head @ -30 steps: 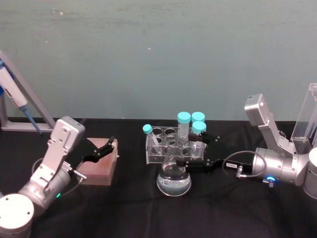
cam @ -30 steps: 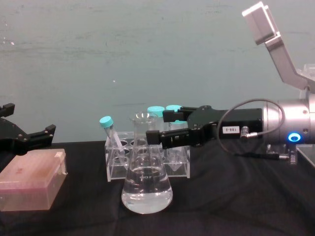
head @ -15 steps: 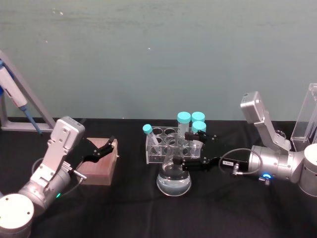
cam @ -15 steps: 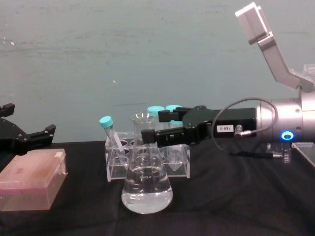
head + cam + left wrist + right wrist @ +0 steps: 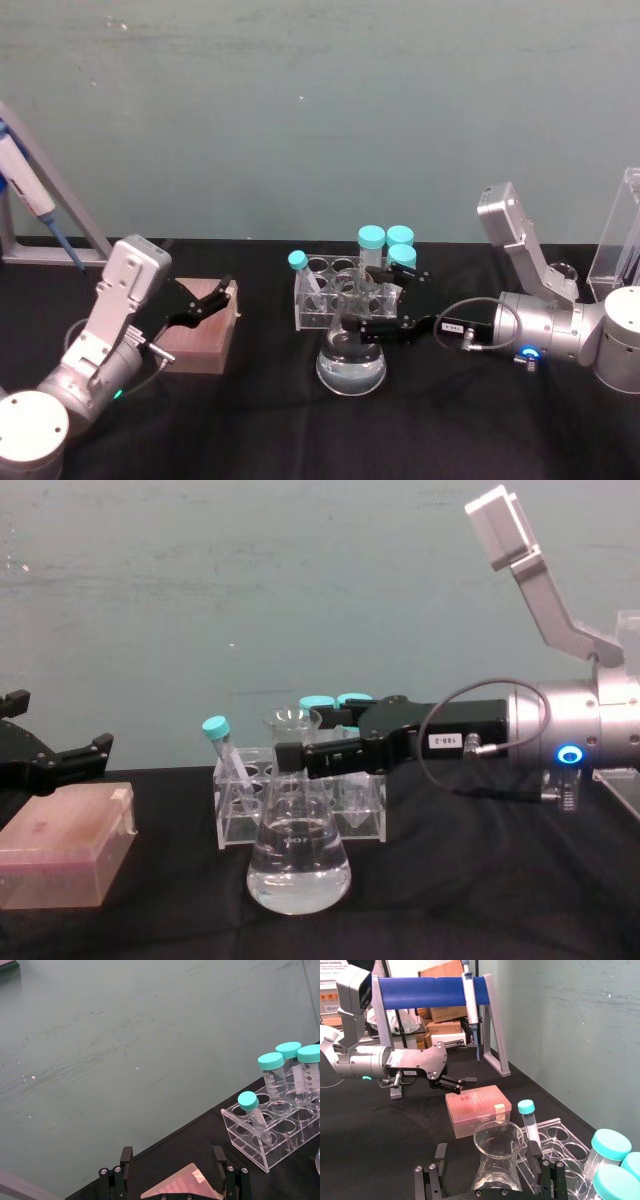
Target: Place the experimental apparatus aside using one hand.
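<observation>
Chest view: flask (image 5: 298, 865) between jaws of right gripper (image 5: 293, 751)

Right hand (image 5: 372, 300) extends over the worktop (image 5: 250, 420). The flask (image 5: 350, 370) stands on the worktop with its neck between this hand's fingers. The tube rack (image 5: 308, 312) is just behind the flask. The tip box (image 5: 205, 338) lies well to the hand's left, beneath the left hand (image 5: 205, 303).
</observation>
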